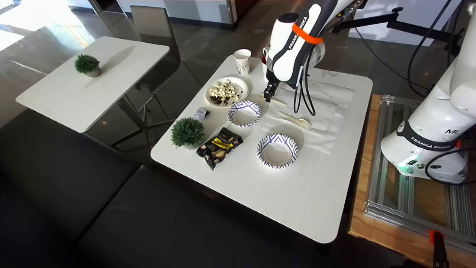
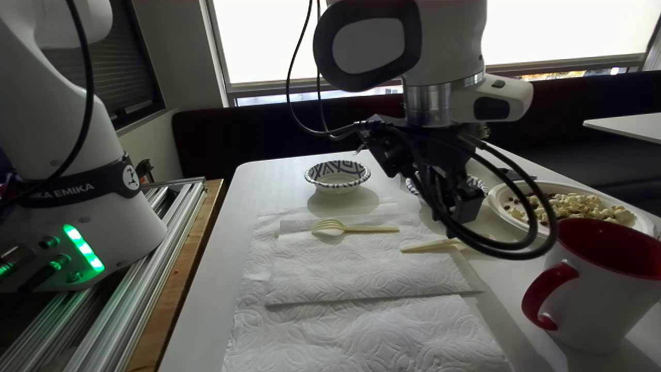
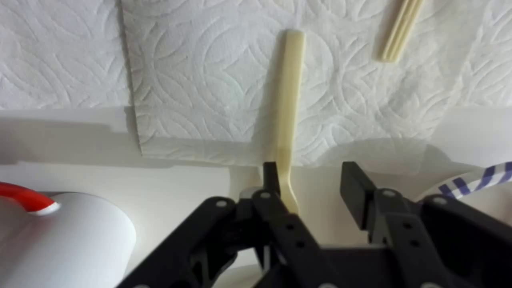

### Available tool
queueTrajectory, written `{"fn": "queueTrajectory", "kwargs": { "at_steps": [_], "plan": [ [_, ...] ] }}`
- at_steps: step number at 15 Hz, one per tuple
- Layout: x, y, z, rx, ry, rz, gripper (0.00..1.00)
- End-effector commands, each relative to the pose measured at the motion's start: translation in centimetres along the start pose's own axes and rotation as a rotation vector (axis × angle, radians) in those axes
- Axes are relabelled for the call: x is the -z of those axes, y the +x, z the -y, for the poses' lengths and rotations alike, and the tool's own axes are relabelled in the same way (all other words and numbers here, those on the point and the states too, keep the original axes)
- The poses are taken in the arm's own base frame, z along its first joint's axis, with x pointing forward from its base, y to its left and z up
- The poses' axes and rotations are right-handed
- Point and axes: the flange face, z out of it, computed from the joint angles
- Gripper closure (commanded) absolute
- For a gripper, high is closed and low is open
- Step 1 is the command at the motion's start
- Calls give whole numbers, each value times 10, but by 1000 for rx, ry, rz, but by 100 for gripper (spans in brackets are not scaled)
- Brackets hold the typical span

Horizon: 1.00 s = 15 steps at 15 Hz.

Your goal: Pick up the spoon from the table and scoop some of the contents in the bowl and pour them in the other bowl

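While the spoon (image 3: 289, 108) lies mid-frame in the wrist view, I see the fingers (image 3: 356, 194) moderately apart, holding nothing

In an exterior view I see quilted, matt paper towels (image 2: 361, 263) across the lower centre, a smooth, glossy mug (image 2: 594, 305) at lower right, and shiny metal rails (image 2: 135, 299) beside a wood board (image 2: 177, 279) at lower left. In my wrist view, the spoon (image 3: 291, 92), upper centre, looks smooth plastic; the gripper (image 3: 311, 178), below, mostly matt.
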Motion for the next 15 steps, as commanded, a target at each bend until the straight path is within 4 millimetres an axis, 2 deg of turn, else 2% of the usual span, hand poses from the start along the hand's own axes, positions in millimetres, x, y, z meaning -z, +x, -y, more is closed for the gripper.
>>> {"fn": "queueTrajectory", "kwargs": {
  "at_steps": [1,3,4,7,8,10,15],
  "plan": [
    [18,-42,17,-12,-19,-151,23],
    [19,-59,26,-19,-28,-242,9],
    [29,-62,26,-34,-43,-311,3],
    [37,-87,19,-127,-47,-450,0],
    [29,-71,24,-79,-51,-392,0],
    [29,-76,21,-88,-55,-399,0],
    [26,-66,18,-81,-55,-406,0]
  ]
}}
